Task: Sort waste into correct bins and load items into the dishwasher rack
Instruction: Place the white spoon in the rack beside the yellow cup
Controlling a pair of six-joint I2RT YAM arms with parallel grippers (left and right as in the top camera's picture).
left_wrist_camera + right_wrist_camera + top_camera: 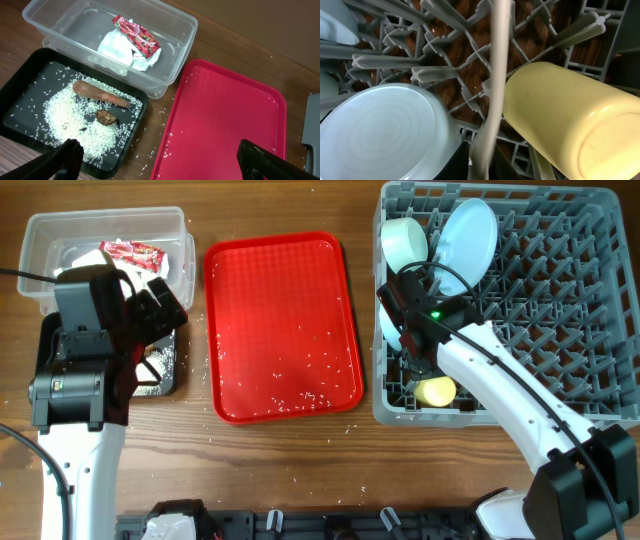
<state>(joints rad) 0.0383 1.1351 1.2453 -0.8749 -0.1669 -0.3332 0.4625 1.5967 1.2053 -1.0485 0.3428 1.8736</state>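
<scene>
Down in the dishwasher rack (560,300) by the yellow cup (565,115), the white spoon (496,75) stands between the fingers of the right gripper (482,167) — clamped or loose, I cannot tell — probably for pegs to prop it, while the left gripper (165,157), fingers wide apart, hangs over the black tray (22,92).

Dishwasher rack (560,330), left columns: were blocked by bowl (404,240), plate (470,235), yellow cup (437,390), right arm (500,390); right columns stood open. Red tray (280,300): lay unobstructed from above.
</scene>
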